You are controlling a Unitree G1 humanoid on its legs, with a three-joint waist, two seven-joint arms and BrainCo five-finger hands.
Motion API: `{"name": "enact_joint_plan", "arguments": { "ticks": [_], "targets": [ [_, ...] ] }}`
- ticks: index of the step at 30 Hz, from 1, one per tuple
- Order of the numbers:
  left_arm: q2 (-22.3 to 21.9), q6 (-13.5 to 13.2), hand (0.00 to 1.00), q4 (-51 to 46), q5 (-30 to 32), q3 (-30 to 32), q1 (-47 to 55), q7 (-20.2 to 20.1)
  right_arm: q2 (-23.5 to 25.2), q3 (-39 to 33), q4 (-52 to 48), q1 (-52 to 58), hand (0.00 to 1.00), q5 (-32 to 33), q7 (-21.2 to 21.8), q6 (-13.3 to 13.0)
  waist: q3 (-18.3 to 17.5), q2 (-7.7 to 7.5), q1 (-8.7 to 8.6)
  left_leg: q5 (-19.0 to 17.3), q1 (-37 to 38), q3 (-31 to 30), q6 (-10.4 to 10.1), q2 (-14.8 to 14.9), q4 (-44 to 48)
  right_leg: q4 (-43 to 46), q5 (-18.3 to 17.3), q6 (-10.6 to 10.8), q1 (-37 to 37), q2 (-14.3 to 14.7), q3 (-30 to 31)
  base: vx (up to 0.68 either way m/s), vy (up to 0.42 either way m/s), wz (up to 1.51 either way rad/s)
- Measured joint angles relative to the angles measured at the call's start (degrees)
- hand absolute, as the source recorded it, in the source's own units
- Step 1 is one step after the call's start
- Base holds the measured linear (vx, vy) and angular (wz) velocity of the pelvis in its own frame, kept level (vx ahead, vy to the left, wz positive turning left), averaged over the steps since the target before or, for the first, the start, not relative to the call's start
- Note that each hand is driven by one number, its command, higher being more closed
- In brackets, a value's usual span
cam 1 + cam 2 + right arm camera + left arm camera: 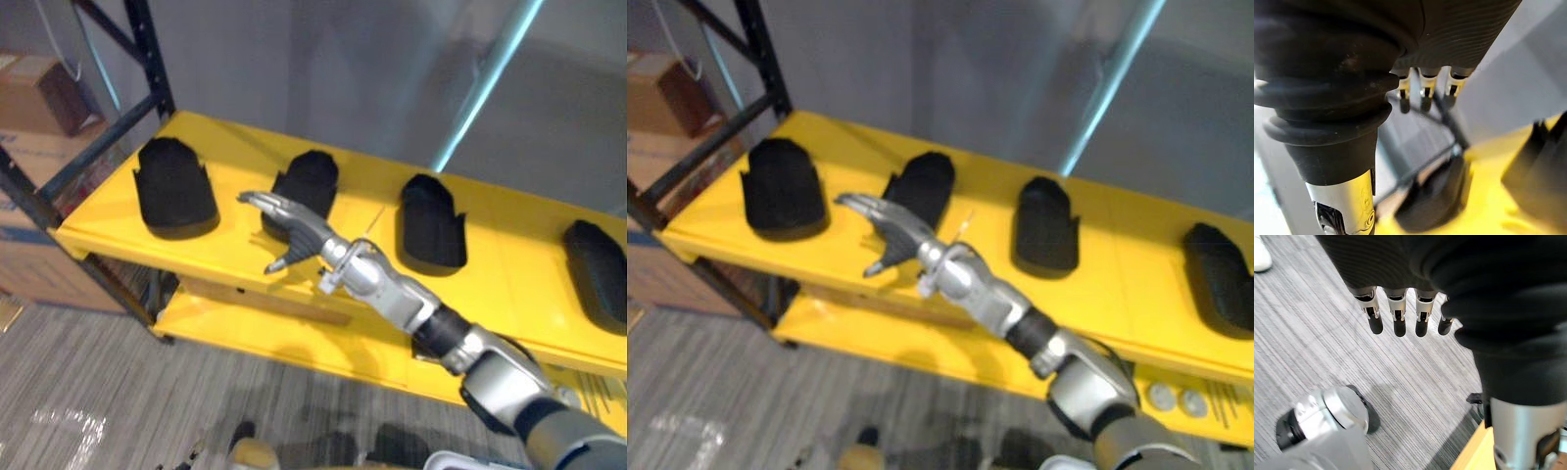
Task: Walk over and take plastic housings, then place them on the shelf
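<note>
Four black plastic housings sit in a row on the top board of the yellow shelf (pixel 235 157), well apart from each other. The right hand (pixel 294 227) reaches in from the lower right and hangs just in front of the second housing (pixel 312 181), over the near edge of the board. Its fingers are stretched out with a slight curve, the thumb points down and apart from them, and they hold nothing. Whether the fingertips touch the housing cannot be told. The first housing (pixel 174 188) lies to the left of the hand, near the end of the shelf. The third housing (pixel 431 223) and the fourth housing (pixel 598 269) lie to its right.

Each housing is a matt black shell, rounded at the near end and narrower, with notched walls, toward the far end. The shelf boards are smooth, glossy yellow. A lower board (pixel 274 338) runs beneath the top one, and both hang in a dark metal frame (pixel 147 49). Brown cardboard boxes (pixel 39 93) stand behind the frame on the left.

The left hand (pixel 1398 313) hangs beside the robot with straight, empty fingers over grey striped carpet (pixel 1312 347). A white shoe (pixel 1261 254) shows at the carpet's edge.
</note>
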Motion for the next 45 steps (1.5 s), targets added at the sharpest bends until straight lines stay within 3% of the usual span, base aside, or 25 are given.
{"name": "enact_joint_plan", "arguments": {
  "ticks": [3, 5, 7, 9, 10, 13, 15, 17, 20, 23, 26, 29, 31, 34, 38, 40, 45],
  "targets": [
    [-0.07, -4.01, 0.00, -1.12, 0.02, -0.51, 0.11, -0.20, -1.93, -9.82, -6.13, 2.93, 0.00, -0.59, -8.96, 2.45, 0.13, 0.18, -0.42, 1.04, 0.46, 1.26, -0.34, 0.27, -1.60, 0.45, 0.11, 0.05, -1.29, 0.03, 1.25, -0.01, -0.010, -0.18],
    [-0.10, -7.24, 0.00, -4.03, 0.56, -0.50, 0.18, 1.97, -4.10, -16.37, -13.66, 7.46, 0.00, -0.57, -13.58, 2.80, 0.04, 0.01, -0.87, 1.03, 1.18, 2.93, -0.37, 0.48, -1.76, 0.31, 0.46, -0.02, -1.61, 0.09, 2.53, 0.05, 0.005, -0.39],
    [-0.26, -11.25, 0.00, -11.81, 1.10, -0.07, -0.14, 8.45, -6.72, -26.43, -25.83, 17.13, 0.00, -0.54, -18.63, 2.53, -0.01, -0.06, -3.25, 0.78, 1.89, 4.10, -0.26, 0.45, -1.82, 0.36, 0.60, 0.03, -1.52, -0.05, 3.42, 0.06, 0.011, -0.30],
    [-0.37, -13.82, 0.00, -17.61, 1.22, 1.18, -0.98, 13.28, -7.37, -32.98, -31.16, 24.06, 0.00, -0.49, -21.54, 2.43, 0.00, -0.04, -4.55, 0.41, 2.67, 5.55, -0.22, 0.49, -1.85, 0.35, 0.77, 0.08, -1.64, -0.08, 4.82, 0.04, 0.017, -0.36],
    [-0.76, -16.90, 0.00, -23.14, 1.23, 3.47, -1.93, 18.56, -7.20, -39.80, -34.01, 31.76, 0.00, 0.01, -25.35, 1.84, -0.04, -0.03, -5.92, -0.15, 3.30, 6.49, -0.07, 0.47, -1.73, 0.35, 0.87, 0.18, -1.54, -0.15, 5.72, 0.02, 0.021, -0.31],
    [-2.37, -21.62, 0.00, -33.68, 2.20, 8.50, -2.21, 26.36, -4.16, -52.80, -35.47, 45.69, 0.00, 0.70, -32.60, -0.65, -0.19, 0.23, -8.66, -0.96, 4.27, 8.48, 0.12, 0.43, -1.46, 0.07, 1.24, 0.34, -1.56, -0.24, 7.44, 0.01, 0.022, -0.33],
    [-3.73, -22.57, 0.00, -39.32, 3.59, 9.88, -1.52, 29.57, -1.31, -57.96, -35.77, 50.88, 0.00, 2.29, -35.31, -2.64, -0.47, 0.74, -9.88, -1.26, 4.56, 9.17, 0.18, 0.42, -1.41, -0.16, 1.38, 0.37, -1.56, -0.27, 7.91, 0.00, 0.016, -0.22],
    [-5.98, -22.82, 0.00, -48.15, 5.96, 10.59, 0.15, 32.96, 2.67, -62.71, -35.82, 57.37, 0.00, 4.27, -36.70, -5.68, -1.03, 1.77, -11.20, -1.44, 4.97, 9.58, 0.23, 0.42, -1.42, -0.47, 1.50, 0.35, -1.35, -0.24, 8.24, -0.01, 0.005, -0.13],
    [-7.96, -23.00, 0.00, -58.90, 10.47, 11.36, 3.74, 36.35, 8.64, -63.55, -35.73, 66.99, 0.00, 7.38, -34.79, -9.59, -2.11, 3.68, -12.88, -1.54, 5.29, 10.44, 0.23, 0.68, -1.40, -0.48, 1.50, 0.35, -1.37, -0.07, 8.83, -0.01, -0.001, -0.09],
    [-8.37, -23.06, 0.00, -63.93, 16.57, 10.66, 6.32, 38.75, 12.35, -61.27, -32.53, 72.66, 0.00, 7.86, -32.16, -11.18, -2.71, 4.70, -12.96, -2.06, 6.40, 11.50, 0.44, 0.97, -1.32, -0.57, 1.45, 0.36, -0.52, 0.09, 9.58, -0.04, -0.003, -0.16],
    [-8.35, -23.03, 0.00, -66.19, 21.39, 8.68, 8.05, 39.46, 13.42, -58.51, -27.73, 74.07, 0.00, 10.02, -29.23, -11.59, -2.92, 4.76, -12.93, -2.33, 7.23, 12.25, 0.49, 1.00, -1.31, -0.60, 1.21, 0.32, -0.11, 0.04, 9.87, -0.05, 0.003, -0.12],
    [-8.41, -21.84, 0.00, -66.13, 20.30, 6.12, 9.67, 37.70, 15.13, -54.30, -22.02, 74.65, 0.00, 15.79, -25.72, -11.46, -3.26, 4.79, -12.94, -2.31, 7.20, 12.92, 0.48, 1.10, -1.30, -0.45, 0.96, -0.02, -0.38, -0.03, 9.94, -0.05, 0.004, -0.04],
    [-8.41, -20.74, 0.00, -65.20, 17.74, 4.64, 11.04, 34.61, 16.18, -53.15, -18.74, 74.68, 0.00, 21.57, -23.74, -11.41, -3.92, 4.76, -12.88, -2.28, 7.24, 13.15, 0.48, 1.12, -1.31, -0.37, 1.07, 0.23, -0.41, -0.05, 9.94, 0.00, 0.000, 0.00],
    [-8.54, -18.59, 0.00, -60.87, 14.27, 2.97, 12.23, 31.08, 16.89, -52.61, -15.37, 74.41, 0.00, 24.95, -22.09, -11.40, -4.62, 4.83, -12.76, -2.15, 7.37, 13.21, 0.28, 1.07, -1.31, -0.09, 1.14, 0.38, -0.33, -0.16, 9.85, 0.04, 0.009, 0.01],
    [-8.63, -16.22, 0.00, -54.18, 9.63, 0.12, 12.37, 27.71, 17.06, -50.46, -14.74, 72.52, 0.00, 26.06, -19.94, -13.05, -4.62, 4.71, -12.67, -2.18, 7.33, 12.71, 0.30, 0.87, -1.31, -0.06, 0.95, 0.61, 0.03, -0.42, 9.30, 0.00, 0.004, 0.07],
    [-8.97, -14.30, 0.00, -50.51, 9.48, -1.09, 12.42, 26.09, 17.07, -47.02, -14.15, 70.39, 0.00, 25.66, -20.85, -14.34, -4.59, 4.54, -12.46, -2.23, 7.29, 11.37, 0.36, 0.63, -1.28, 0.72, 0.02, 0.78, 0.61, -0.94, 7.82, 0.00, 0.005, 0.28],
    [-9.03, -13.06, 0.00, -48.86, 6.56, -1.94, 13.01, 26.11, 16.41, -42.30, -14.11, 63.54, 0.00, 21.51, -24.31, -16.25, -4.31, 4.77, -10.27, -2.20, 3.80, 5.96, 0.37, 0.04, 1.25, 3.77, -2.53, 0.78, 0.50, -1.59, 3.02, 0.01, -0.022, 0.56]
  ]
}}
